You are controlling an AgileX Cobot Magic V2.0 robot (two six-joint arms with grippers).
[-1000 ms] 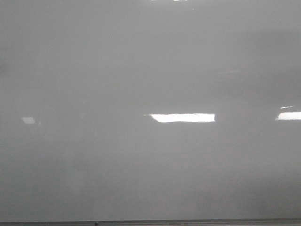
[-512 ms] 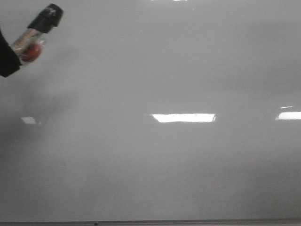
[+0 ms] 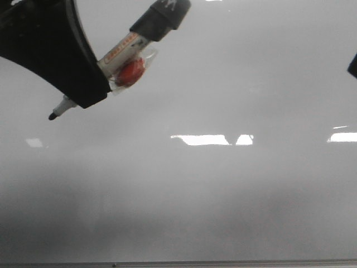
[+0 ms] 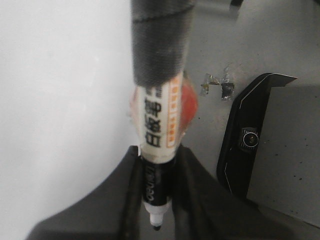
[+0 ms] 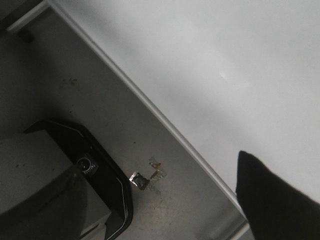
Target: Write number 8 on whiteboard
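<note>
The whiteboard [image 3: 223,212] fills the front view, glossy grey-white, and no drawn number 8 shows on it. My left gripper [image 3: 83,95] is at the upper left, shut on a marker [image 3: 125,53] with a white labelled barrel, a black rear cap and a red blob taped to it. The marker's black tip [image 3: 53,116] points down-left over the board; I cannot tell if it touches. The left wrist view shows the marker [image 4: 159,125] clamped between the fingers [image 4: 195,200]. My right gripper [image 5: 160,210] is open and empty beside the board's edge; only a dark sliver of it [image 3: 353,66] shows in the front view.
Bright rectangular light reflections [image 3: 201,139] lie on the board. The board's thin metal edge [image 5: 150,107] borders a grey table. A black housing with a small camera lens [image 5: 90,165] and scraps of tape [image 5: 142,179] sit on that table.
My left gripper with the marker has come in from the left edge and moved right; its uncapped tip now shows. A sliver of the right gripper has appeared at the right edge.
</note>
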